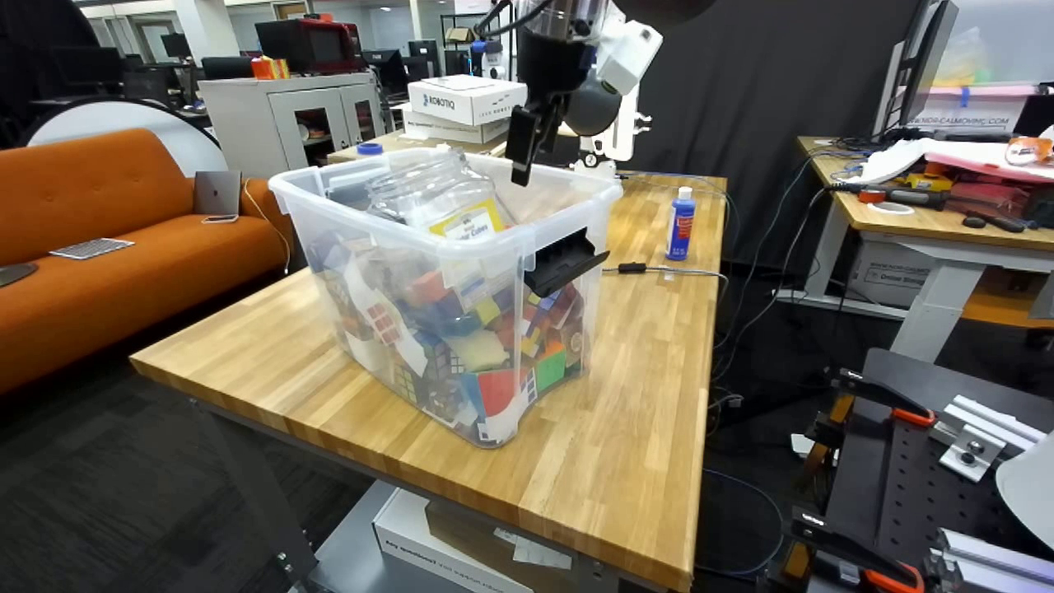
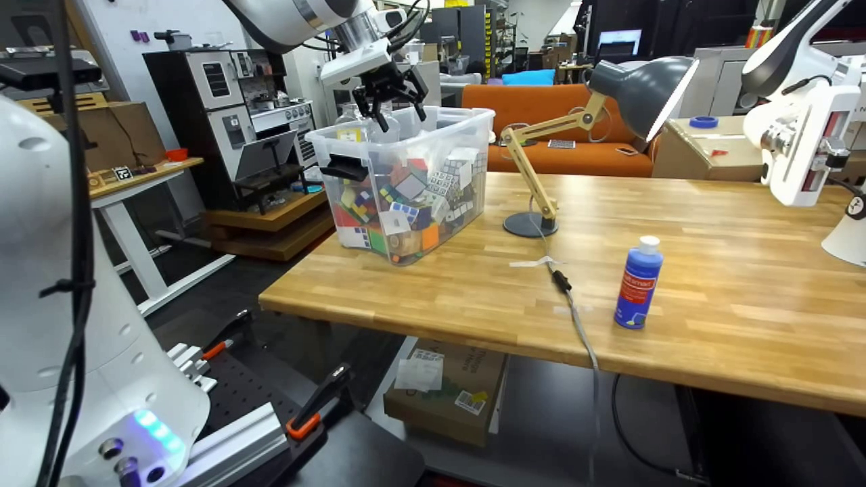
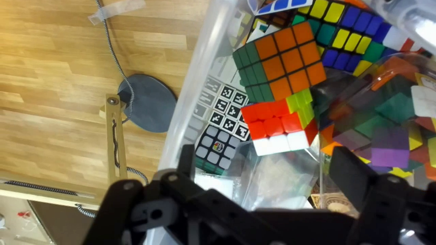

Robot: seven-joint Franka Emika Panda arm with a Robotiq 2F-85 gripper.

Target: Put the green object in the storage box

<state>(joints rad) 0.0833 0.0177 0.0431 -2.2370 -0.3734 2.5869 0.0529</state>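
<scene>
The storage box (image 1: 490,251) stands near the end edge of the tabletop (image 1: 626,395), and the blue bottle (image 1: 680,226) near a long edge. Over the box hangs the gripper (image 3: 261,153), jaws released and spread wide. In the wrist view a lime-coloured piece (image 3: 302,106) shows at a corner of a red-and-white puzzle cube (image 3: 276,124) inside; whether it is the green object cannot be told

A pale wooden counter (image 2: 446,297) carries a large see-through plastic storage box (image 1: 428,284), just beside it a wooden-armed grey desk lamp (image 2: 530,174) and, near the edge, an upright blue bottle (image 2: 638,285), white-capped and red-labelled. A grey braided cord (image 2: 576,316) runs past a strip of whitish tape (image 2: 529,263) and over the edge.
</scene>
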